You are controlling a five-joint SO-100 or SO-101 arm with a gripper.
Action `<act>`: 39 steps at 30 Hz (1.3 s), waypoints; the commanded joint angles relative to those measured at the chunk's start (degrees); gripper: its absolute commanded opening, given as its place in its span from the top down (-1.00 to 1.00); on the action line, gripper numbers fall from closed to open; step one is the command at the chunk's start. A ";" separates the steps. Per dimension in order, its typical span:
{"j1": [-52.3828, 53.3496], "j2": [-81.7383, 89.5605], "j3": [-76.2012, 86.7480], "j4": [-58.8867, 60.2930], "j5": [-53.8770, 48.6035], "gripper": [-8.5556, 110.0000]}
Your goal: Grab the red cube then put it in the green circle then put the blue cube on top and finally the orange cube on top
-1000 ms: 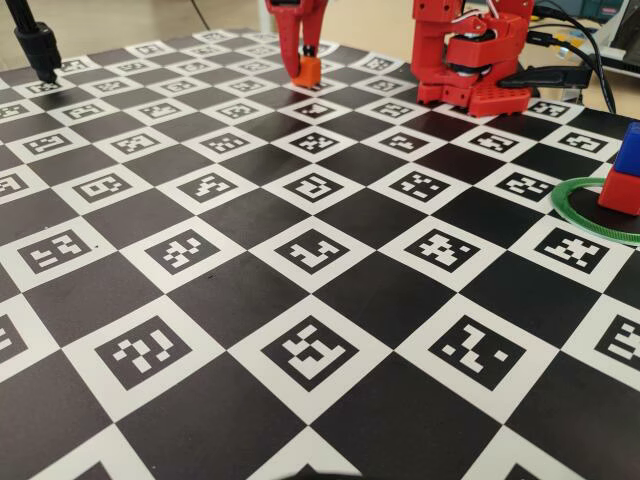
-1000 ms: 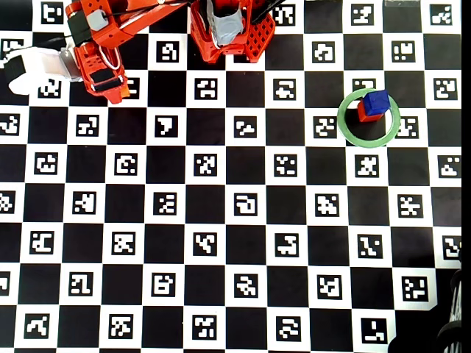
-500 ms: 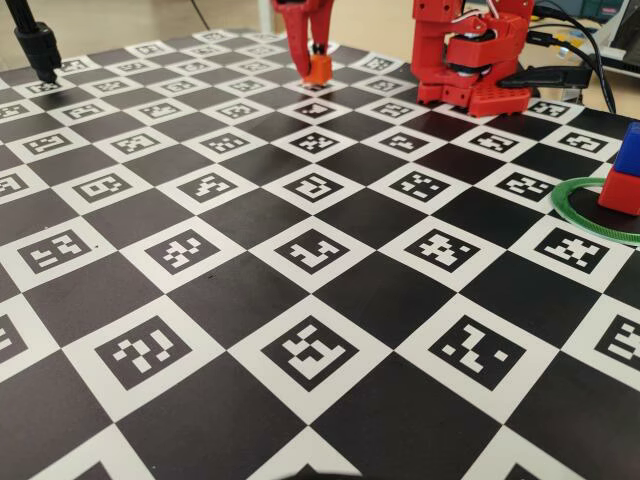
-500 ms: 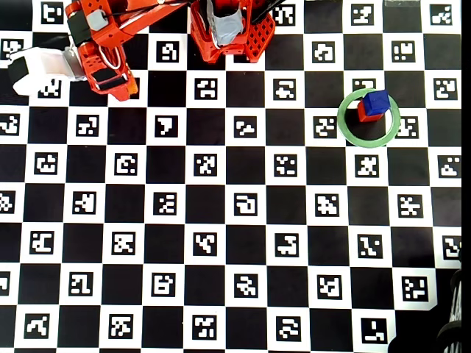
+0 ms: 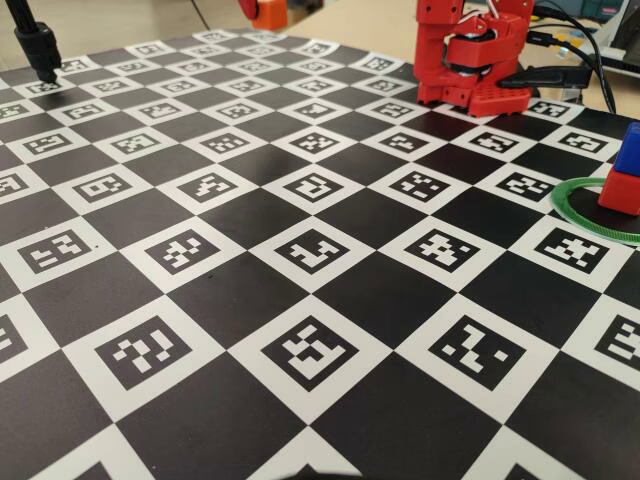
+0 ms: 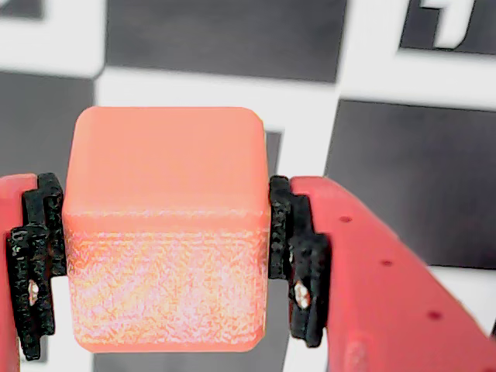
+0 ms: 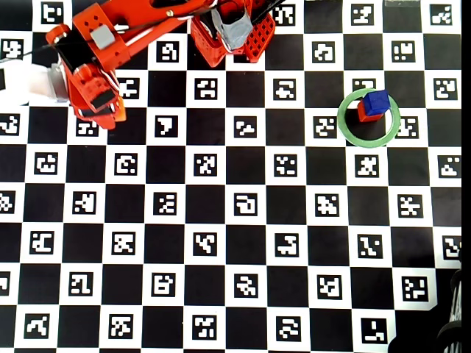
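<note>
Clamped between the two fingers of the gripper (image 6: 167,271) is the orange cube (image 6: 167,232), which fills the middle of the wrist view; black ridged pads (image 6: 298,263) press against its left and right faces, and the checkered board (image 6: 225,35) shows behind it with no contact visible. In the fixed view the same cube (image 5: 268,12) sits at the very top edge of the frame, left of centre, clear of the board (image 5: 300,300), with only a sliver of the red arm beside it. In the overhead view the gripper (image 7: 103,110) lies in the upper left of the frame, at the end of the arm (image 7: 140,22) that reaches leftward from its base (image 7: 235,33) at top centre; only a bit of the cube itself can be made out there beside the red parts.

The green circle (image 7: 348,126) lies flat in the upper right of the overhead view, well apart from the gripper. Inside it stands the red cube (image 7: 363,114), with the blue cube (image 7: 376,102) resting on top. In the fixed view this stack sits at the right edge of the frame, the blue cube (image 5: 630,148) above the red cube (image 5: 620,192), the circle (image 5: 580,215) around them partly cut off by the frame.

A black stand (image 5: 38,45) rises at the upper left corner of the fixed view.
</note>
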 commanded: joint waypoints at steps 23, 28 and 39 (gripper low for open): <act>-36.91 10.28 -7.12 6.94 53.09 0.82; -46.05 15.56 -1.23 6.94 61.17 0.82; -69.96 16.52 5.19 6.94 80.42 0.83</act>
